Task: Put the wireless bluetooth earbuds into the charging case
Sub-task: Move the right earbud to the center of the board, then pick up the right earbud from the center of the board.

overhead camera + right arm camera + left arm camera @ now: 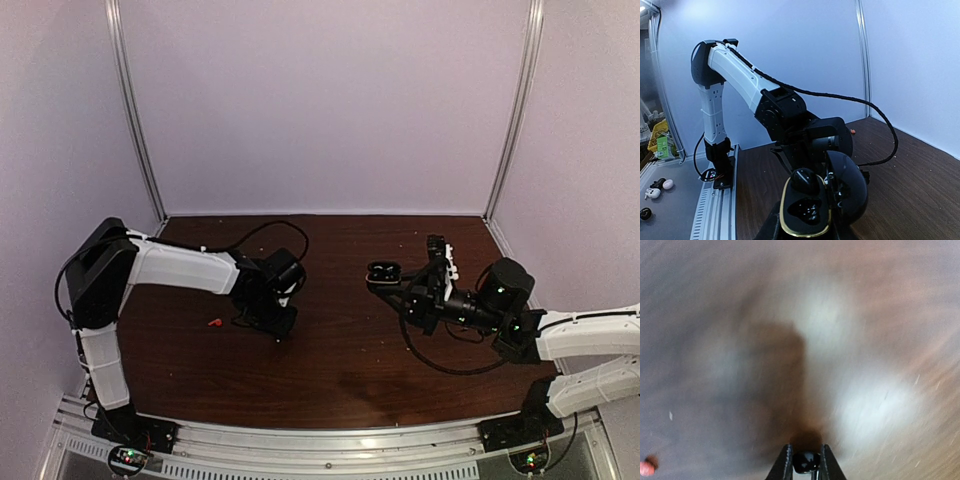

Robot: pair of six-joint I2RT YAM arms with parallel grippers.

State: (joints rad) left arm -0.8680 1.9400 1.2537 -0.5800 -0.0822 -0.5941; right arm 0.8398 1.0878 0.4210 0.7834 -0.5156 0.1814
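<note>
My left gripper (278, 333) points down at the table left of centre. In the left wrist view it (806, 463) is shut on the black earbud (806, 461), just above the blurred table. The red earbud (213, 322) lies on the table left of that gripper, and shows in the left wrist view (646, 467) and the right wrist view (853, 132). My right gripper (402, 290) is shut on the charging case (383, 272), held open above the table. In the right wrist view the case (805, 212) has a gold rim, a black rounded piece in its upper socket, an empty lower socket, and its lid (852, 190) swung to the right.
The right arm's black cable (440, 365) loops above the table near its gripper. Metal rails (320, 440) run along the near edge. Pale walls close the back and sides. Small loose items (655, 191) lie off the table beside the rail.
</note>
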